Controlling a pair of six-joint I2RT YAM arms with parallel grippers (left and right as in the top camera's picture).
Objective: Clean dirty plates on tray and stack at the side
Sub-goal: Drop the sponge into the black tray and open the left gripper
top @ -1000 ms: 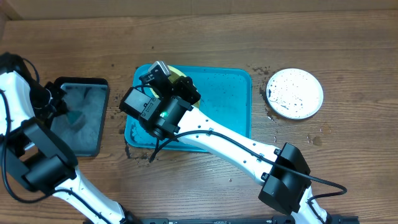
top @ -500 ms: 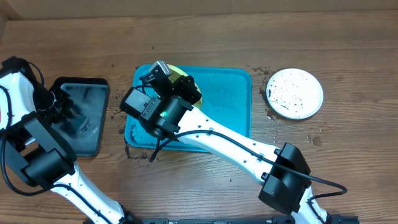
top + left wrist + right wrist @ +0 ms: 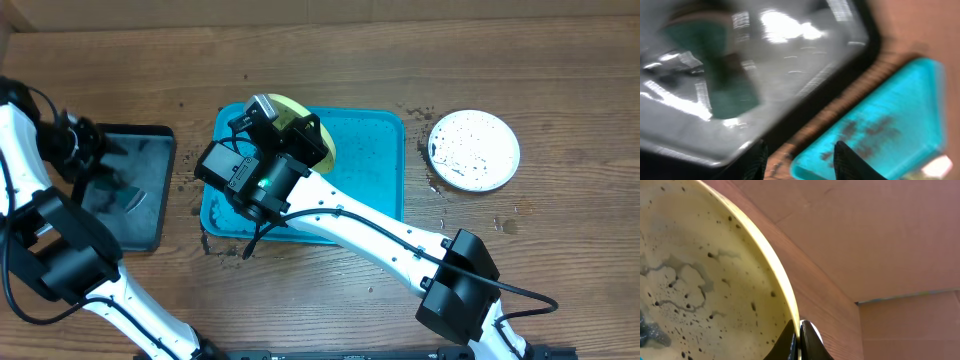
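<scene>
Wooden surface (image 3: pixel 560 80) carries teal tray (image 3: pixel 375 170) in middle. Right end effector (image 3: pixel 800 340) clenched on rim of yellow-green plate (image 3: pixel 700 280), tilted above tray's far left, specks uncleaned. Right of tray, white plate (image 3: pixel 474 150), speckled. Left end effector (image 3: pixel 802 160) released by black tray (image 3: pixel 140 200). No stack yet.

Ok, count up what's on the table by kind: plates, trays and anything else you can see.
Plates: 2 (yellow-green plate, white plate)
Trays: 2 (teal tray, black tray)
Other: 1 (green thing lying in the black tray)
Total: 5, counting only what shows; the arm may hide more.
</scene>
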